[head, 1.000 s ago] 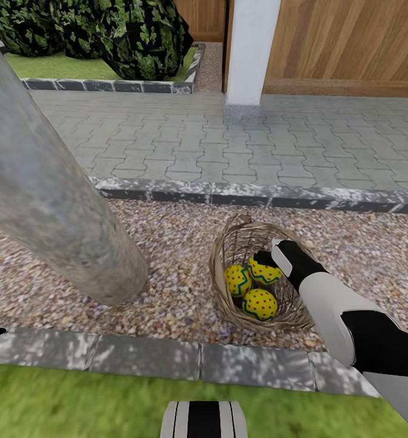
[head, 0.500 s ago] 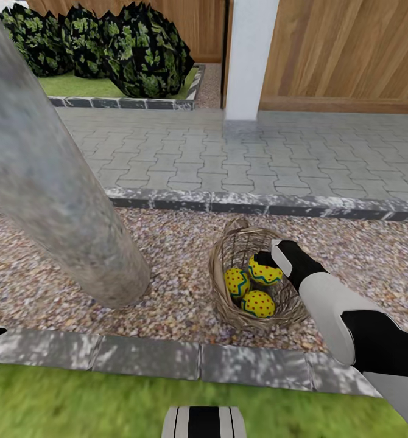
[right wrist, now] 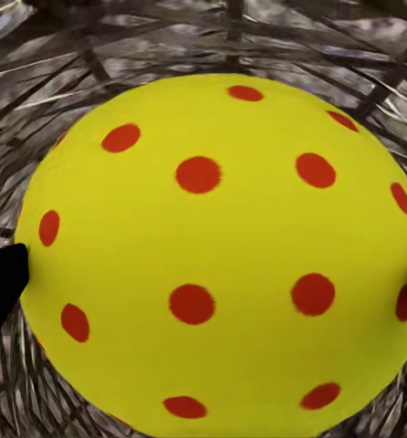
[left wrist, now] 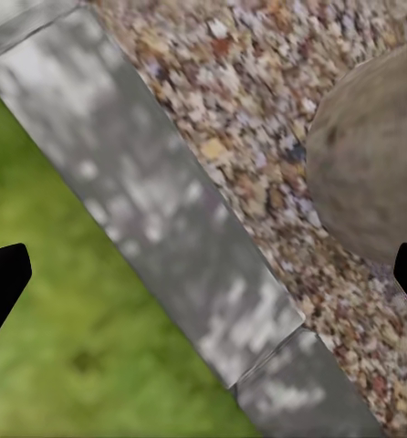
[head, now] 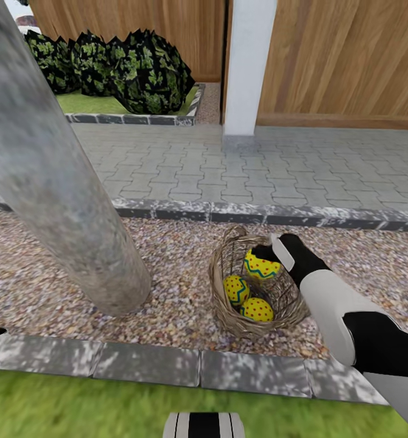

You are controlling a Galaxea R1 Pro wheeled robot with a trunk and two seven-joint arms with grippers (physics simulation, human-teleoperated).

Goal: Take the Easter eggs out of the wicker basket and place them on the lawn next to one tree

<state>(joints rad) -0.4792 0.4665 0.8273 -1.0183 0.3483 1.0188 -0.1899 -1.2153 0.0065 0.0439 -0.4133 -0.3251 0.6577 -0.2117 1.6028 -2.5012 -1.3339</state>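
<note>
The wicker basket (head: 228,304) stands on the pebble gravel, right of a thick grey tree (head: 64,182) trunk. My right gripper (head: 270,254) reaches into it and is shut on one yellow, red-dotted Easter egg (head: 260,266), held a little above the other two. Those two eggs (head: 235,288) (head: 257,309) lie on the basket floor. In the right wrist view the held egg (right wrist: 213,255) sits between both fingertips (right wrist: 3,283), with wicker (right wrist: 167,36) behind it. My left gripper (left wrist: 203,274) hangs open over the stone kerb (left wrist: 167,210), with lawn (left wrist: 57,347) on one side and the trunk base (left wrist: 368,155) on the other.
A grey kerb (head: 149,362) separates the gravel strip (head: 173,267) from the lawn (head: 76,407) nearest me. Beyond the gravel lie grey paving (head: 228,170), a white post (head: 246,67), a wooden fence (head: 344,61) and dark shrubs (head: 131,67).
The camera has tilted upward, so the whole scene sits lower in view. My right gripper has lifted its egg slightly away from the two others in the basket.
</note>
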